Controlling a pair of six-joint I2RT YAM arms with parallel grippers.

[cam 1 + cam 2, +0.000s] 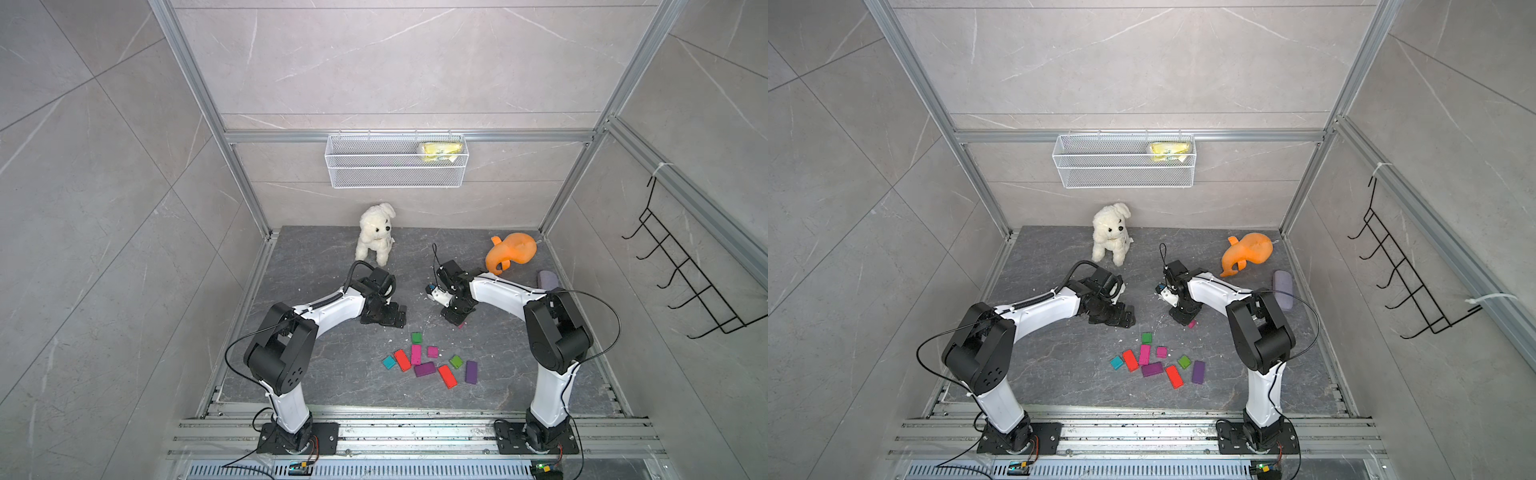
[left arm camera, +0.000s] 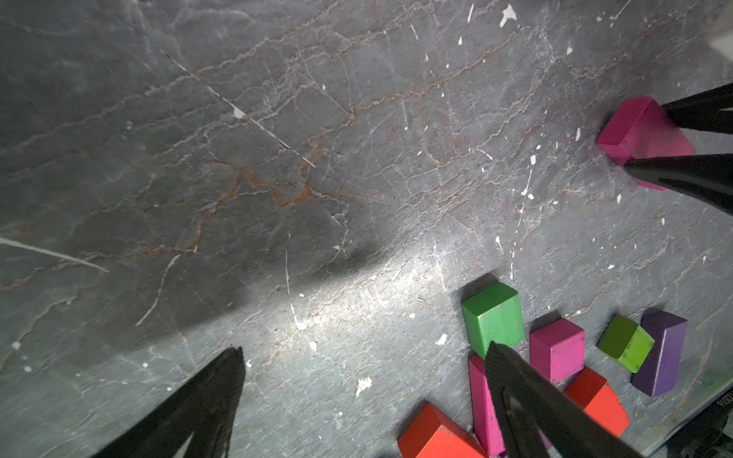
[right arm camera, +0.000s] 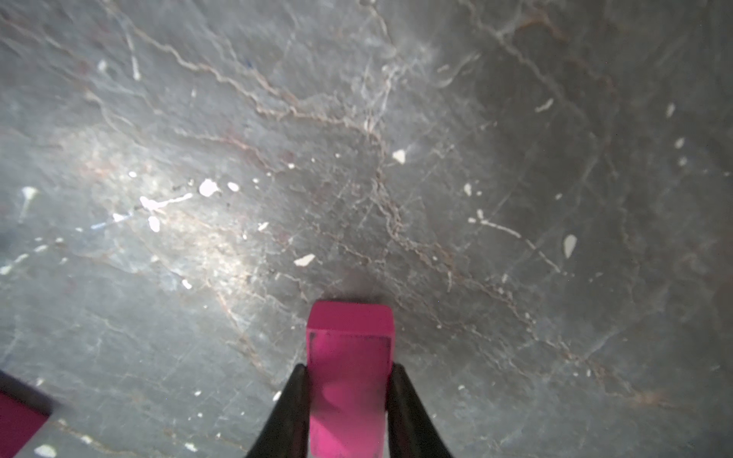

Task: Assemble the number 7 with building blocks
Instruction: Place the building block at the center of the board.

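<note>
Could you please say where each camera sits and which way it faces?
Top views: high above the arm bases, looking down toward the back wall; left arm and right arm whole, building blocks between.
Left wrist: on the left arm, facing down at the table; open left gripper frames it.
Right wrist: on the right arm, facing down; right gripper shut on magenta block.
Shared: both wrist views show that block.

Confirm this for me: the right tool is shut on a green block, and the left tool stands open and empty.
The colour is wrong. The right tool is shut on a magenta-pink block, not a green one; the right wrist view shows the block clamped in it. The left tool does stand open and empty.
</note>
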